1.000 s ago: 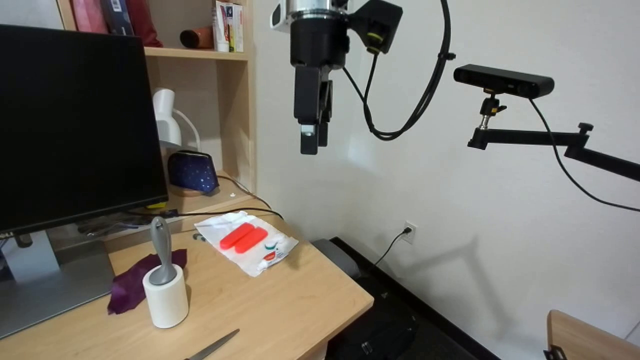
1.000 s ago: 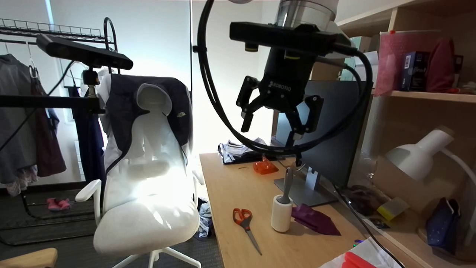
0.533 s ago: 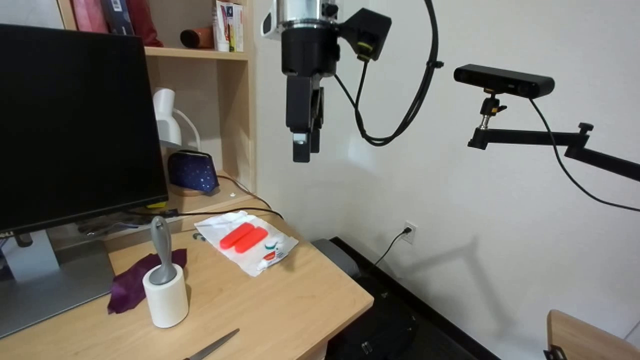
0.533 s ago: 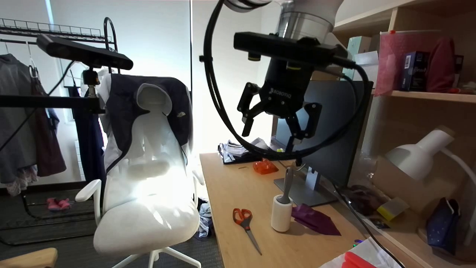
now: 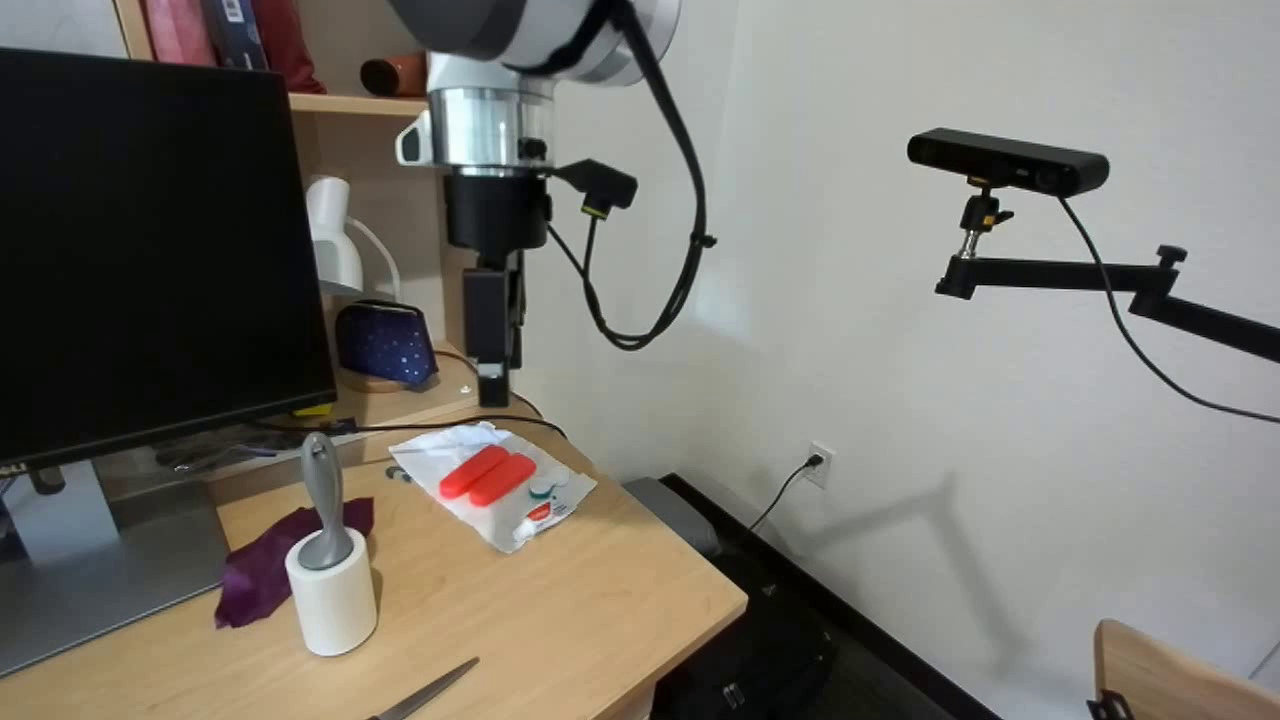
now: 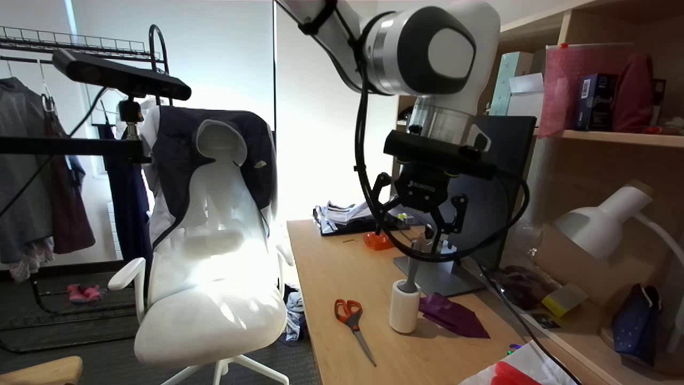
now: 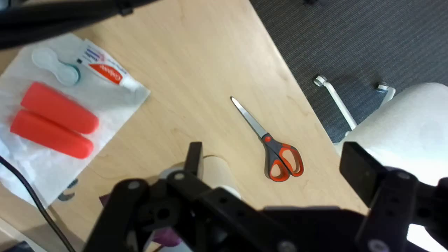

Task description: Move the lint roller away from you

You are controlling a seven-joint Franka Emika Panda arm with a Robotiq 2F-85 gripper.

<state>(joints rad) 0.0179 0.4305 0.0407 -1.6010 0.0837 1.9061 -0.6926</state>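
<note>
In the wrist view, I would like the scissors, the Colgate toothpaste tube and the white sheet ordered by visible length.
1. White sheet, although the frame crops it
2. Scissors
3. Colgate toothpaste tube

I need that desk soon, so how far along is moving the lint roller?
Already done: the gripper is open above the desk, which looks like readiness only. In hand: nothing; in an exterior view the lint roller stands on end, apart from the gripper. Left: probably the whole move, meaning gripping it, shifting it away and letting go.
</note>
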